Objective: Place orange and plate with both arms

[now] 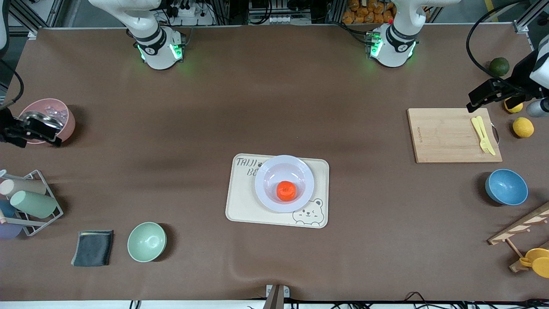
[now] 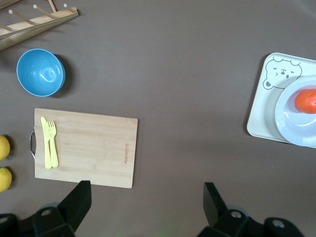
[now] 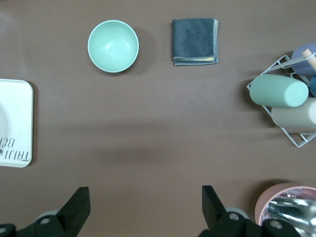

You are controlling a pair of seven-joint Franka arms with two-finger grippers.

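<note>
The orange point(image 1: 286, 191) lies in the sunken centre of the plate point(image 1: 268, 171). The plate rests on a cream bear-printed tray point(image 1: 240, 206) at the table's middle. Both also show at the edge of the left wrist view: orange point(image 2: 307, 100), plate point(image 2: 286, 116). My left gripper point(image 1: 482, 96) is open and empty, up in the air over the corner of the cutting board at the left arm's end of the table; its fingers point(image 2: 79, 197) stand wide apart. My right gripper point(image 1: 40, 132) is open and empty beside the pink bowl at the right arm's end, and it also shows in the right wrist view point(image 3: 146, 202).
A wooden cutting board point(image 1: 446, 135) carries a yellow fork and knife point(image 1: 482, 135). Lemons point(image 1: 523, 127), a dark green fruit point(image 1: 499, 66), a blue bowl point(image 1: 506, 186) and a wooden rack point(image 1: 521, 227) stand nearby. A pink bowl point(image 1: 53, 116), cup rack point(image 1: 25, 206), grey cloth point(image 1: 93, 247) and green bowl point(image 1: 146, 241) are at the right arm's end.
</note>
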